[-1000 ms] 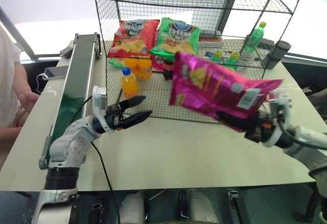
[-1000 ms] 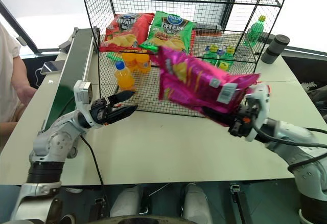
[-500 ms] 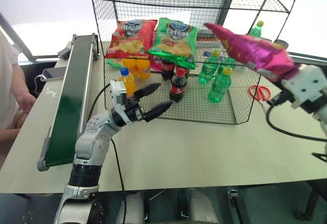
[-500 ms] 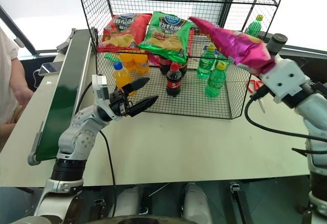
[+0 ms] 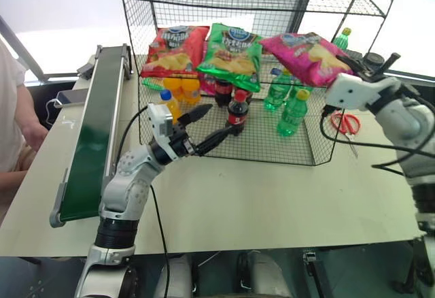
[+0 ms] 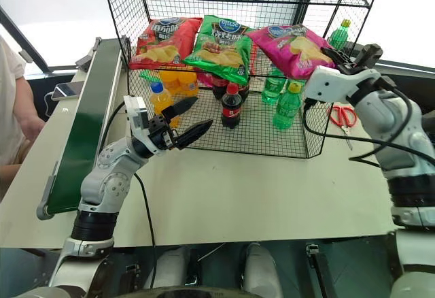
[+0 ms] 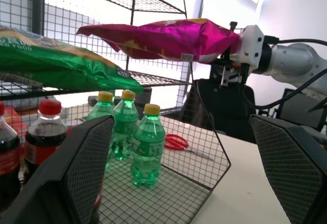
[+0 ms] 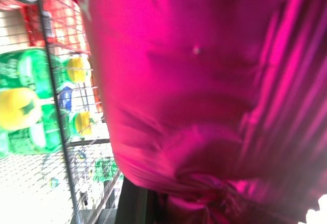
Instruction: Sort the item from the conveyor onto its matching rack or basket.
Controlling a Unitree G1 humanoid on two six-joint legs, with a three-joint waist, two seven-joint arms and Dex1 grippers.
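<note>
Green bottles [image 5: 286,101] crowd under pink bag [image 5: 307,53].

A pale cream surface [image 5: 272,196] fills the middle of the room, with a dark floor [image 5: 41,94] showing past its left edge and below its near edge. Behind it the back of the room is washed out by strong white light [image 5: 61,12], as from a window, and a dark slanted bar [image 5: 20,50] crosses the left corner. A person in a white shirt [image 5: 10,101] sits at the left side, and from beside the shelving a dark chair [image 7: 225,106] stands against a plain white wall [image 7: 291,14].
</note>
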